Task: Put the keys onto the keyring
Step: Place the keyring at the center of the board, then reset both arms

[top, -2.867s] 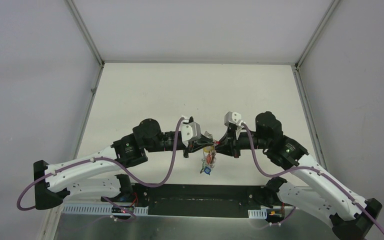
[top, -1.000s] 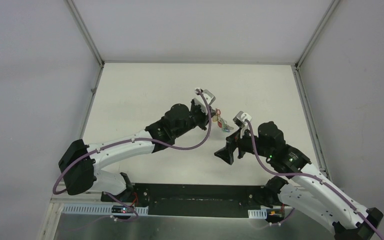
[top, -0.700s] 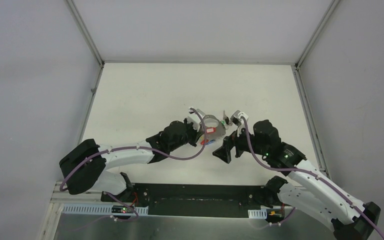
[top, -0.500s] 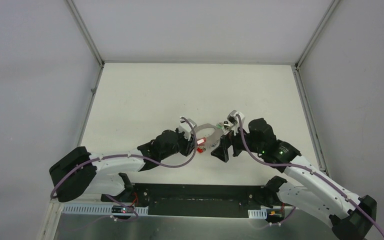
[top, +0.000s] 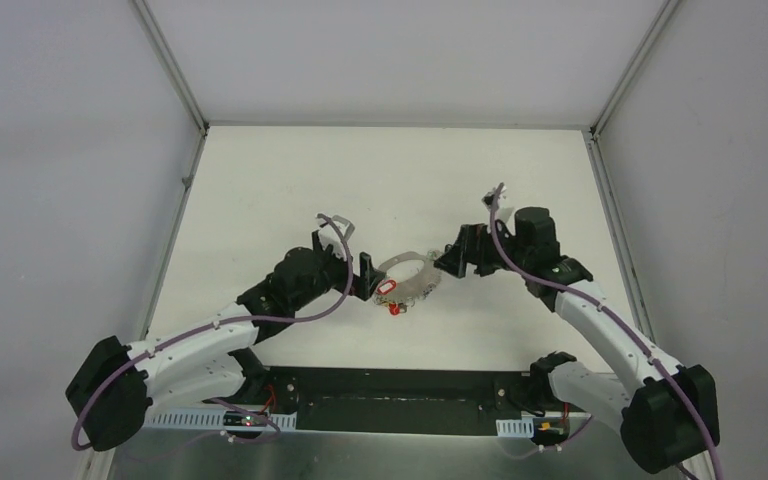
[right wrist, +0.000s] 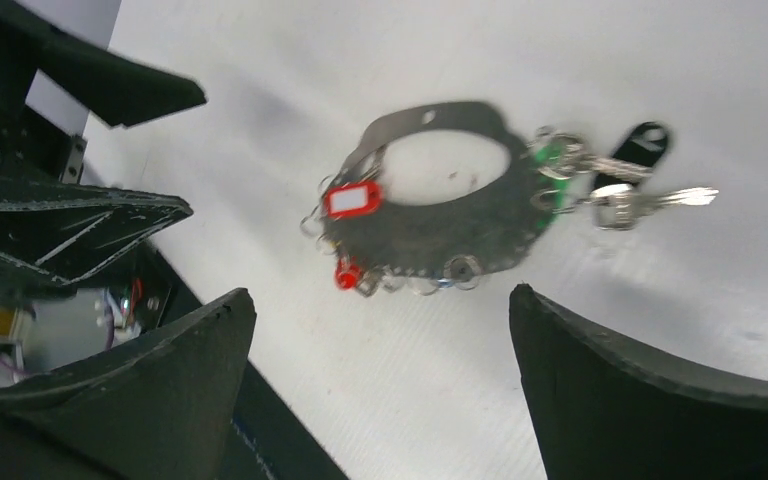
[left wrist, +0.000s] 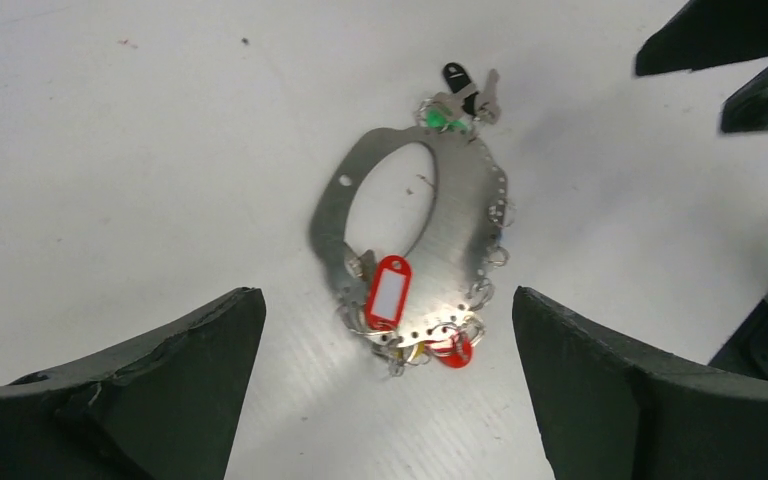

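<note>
The keyring [left wrist: 465,222] is a flat grey metal loop lying on the white table, held by neither gripper. Keys hang round its rim: a red-headed key [left wrist: 452,348] and a red tag [left wrist: 388,292] at the near end, a green-headed key [left wrist: 445,120] and a black-headed key [left wrist: 457,75] at the far end. My left gripper [left wrist: 385,300] stands open just short of the ring [top: 412,276]. From the other side, my right gripper [right wrist: 380,292] is open too, with the keyring [right wrist: 460,236], its red tag [right wrist: 352,198] and silver keys [right wrist: 650,198] ahead of it.
The right gripper's black fingers [left wrist: 720,45] reach in at the upper right of the left wrist view. A black base plate [top: 390,392] runs along the table's near edge. Grey walls enclose the table on three sides.
The left gripper carried the keyring down from the air to the table, opened and let it go. Both arms have drawn back to either side of the ring.
</note>
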Controlling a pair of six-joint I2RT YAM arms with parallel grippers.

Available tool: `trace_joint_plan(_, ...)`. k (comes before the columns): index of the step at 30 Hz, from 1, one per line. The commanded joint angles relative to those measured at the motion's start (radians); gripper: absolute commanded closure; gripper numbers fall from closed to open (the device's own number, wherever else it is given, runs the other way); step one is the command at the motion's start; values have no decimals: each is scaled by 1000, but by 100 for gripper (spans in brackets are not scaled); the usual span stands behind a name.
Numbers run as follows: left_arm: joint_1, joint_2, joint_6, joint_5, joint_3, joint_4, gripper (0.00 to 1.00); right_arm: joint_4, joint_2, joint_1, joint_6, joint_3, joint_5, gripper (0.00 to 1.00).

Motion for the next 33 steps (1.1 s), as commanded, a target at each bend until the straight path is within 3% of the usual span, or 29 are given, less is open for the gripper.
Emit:
trace_joint_plan(1, 159, 70, -17, 204, 66, -31, 1, 118, 15, -178, 42, -24, -39, 0)
trace_joint_plan(5, 358, 120, 4, 333, 97, -37, 1, 129, 24, -357, 40, -74, 40, 0)
trace_joint_plan(8, 525, 126, 28, 378, 87, -29, 1, 147, 25, -407, -6, -104, 185, 0)
trace_joint_plan(11, 619, 112, 130, 331, 96, -78, 1, 233, 9, -410, -50, -167, 361, 0)
trace_joint_plan(15, 653, 137, 273, 190, 103, -117, 1, 353, -13, -413, -153, -214, 464, 0)
trace_joint_plan(20, 708, 246, 343, 158, 47, 102, 1, 621, 54, -412, -245, -355, 578, 0)
trace_joint_plan(24, 732, 384, 351, 163, 34, 193, 1, 780, 90, -413, -272, -387, 555, 0)
trace_joint_plan(28, 737, 417, 439, 166, 7, 337, 1, 893, 173, -413, -272, -382, 596, 0)
trace_joint_plan(33, 786, 579, 431, 187, -158, 833, 1, 1025, 302, -413, -288, -359, 591, 0)
